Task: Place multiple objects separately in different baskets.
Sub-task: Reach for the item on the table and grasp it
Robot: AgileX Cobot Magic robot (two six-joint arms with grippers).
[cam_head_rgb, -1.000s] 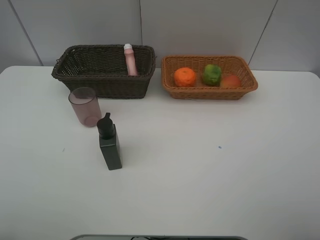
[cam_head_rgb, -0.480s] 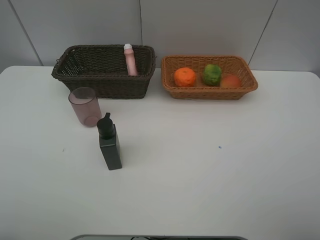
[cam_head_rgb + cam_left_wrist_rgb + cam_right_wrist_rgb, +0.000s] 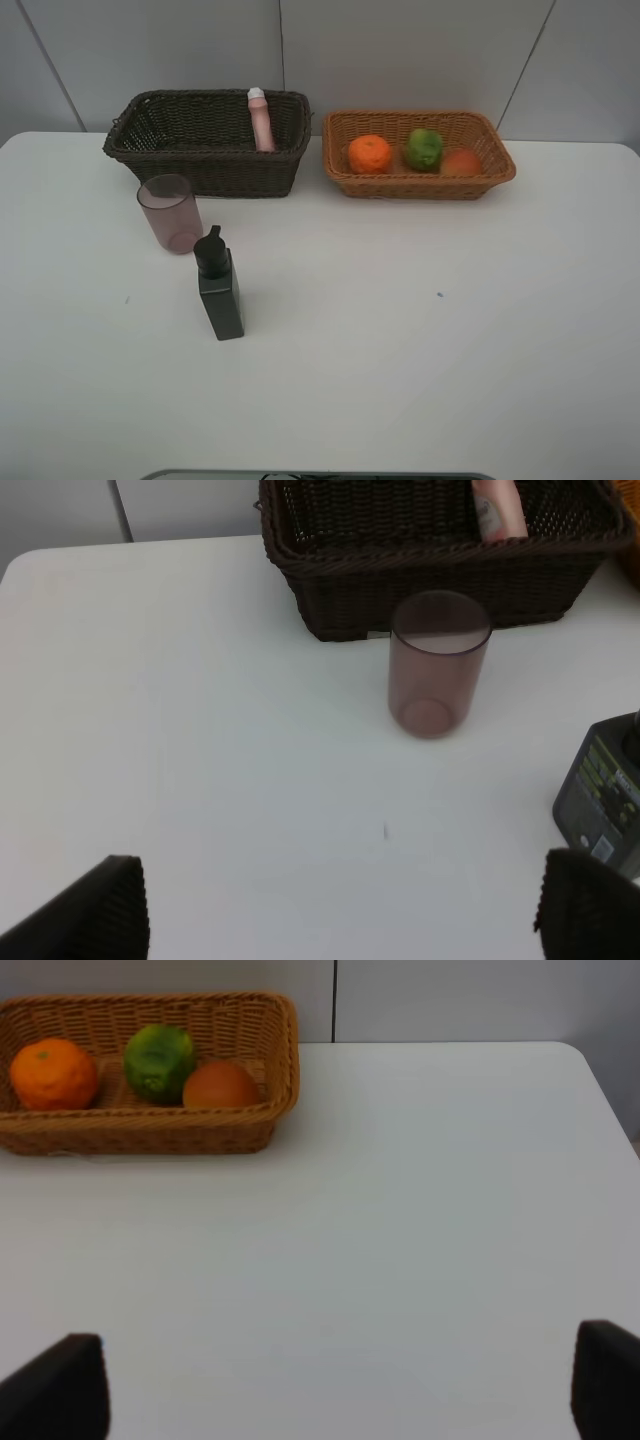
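Plain white desk point(image 3: 450, 380), bare grey wall panels behind. Dark basket point(image 3: 200, 170) and tan basket point(image 3: 420, 185) sit along the far edge, left and right. Pump bottle point(image 3: 220, 290) and cup point(image 3: 170, 215) are out near the left edge, so I'd send my left gripper point(image 3: 345, 910) there next. Pink bottle point(image 3: 262, 120) and fruit point(image 3: 424, 148) look sorted. Right gripper point(image 3: 330, 1390) like the left: jaws wide apart, empty.

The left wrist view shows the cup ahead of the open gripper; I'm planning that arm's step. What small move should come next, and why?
Probably ease the left gripper forward toward the mauve cup. Its jaws stand wide apart and hold nothing, the cup stands upright just outside the dark basket, and the pink bottle already sits in that basket.
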